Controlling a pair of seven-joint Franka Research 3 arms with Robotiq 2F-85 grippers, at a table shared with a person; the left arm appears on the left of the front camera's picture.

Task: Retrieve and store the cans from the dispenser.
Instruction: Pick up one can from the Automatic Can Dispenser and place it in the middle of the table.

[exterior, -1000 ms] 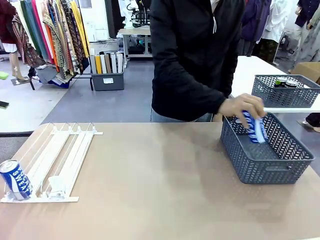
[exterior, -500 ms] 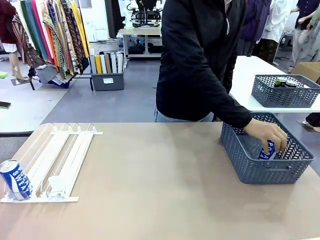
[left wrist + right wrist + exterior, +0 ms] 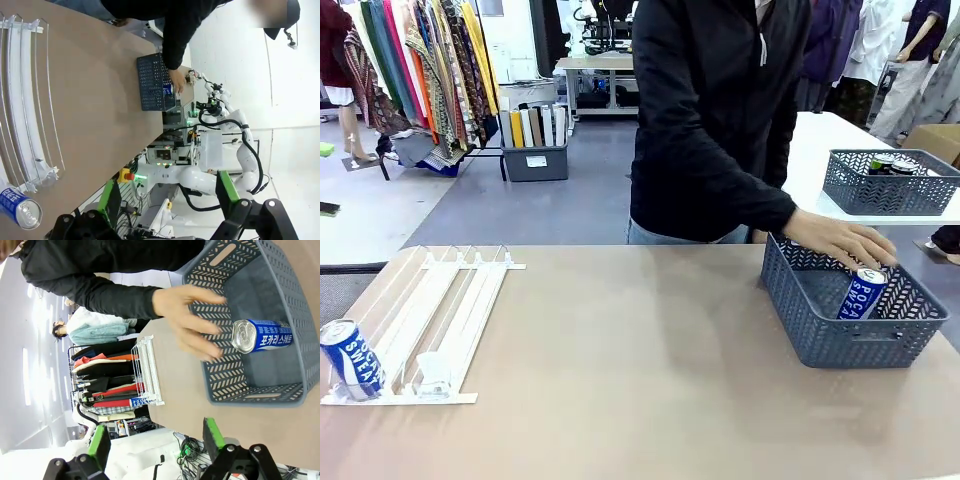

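The white-and-clear dispenser lies at the table's left. One blue-and-white can rests at its front stop in the leftmost lane. A second blue can stands upright inside the blue-grey mesh basket at the right. A person's hand hovers just above that can, off it. In the left wrist view my left gripper is open, with the dispenser and its can beyond it. In the right wrist view my right gripper is open, with the basket, the can and the hand beyond it.
The person in a black jacket stands at the far edge, leaning toward the basket. Behind on the right, a second mesh basket with dark cans sits on a white table. Clothes racks line the back left.
The person's hand lowered the blue can into the basket, stood it upright and let go. The hand now lifts away. The can in the dispenser has not moved.
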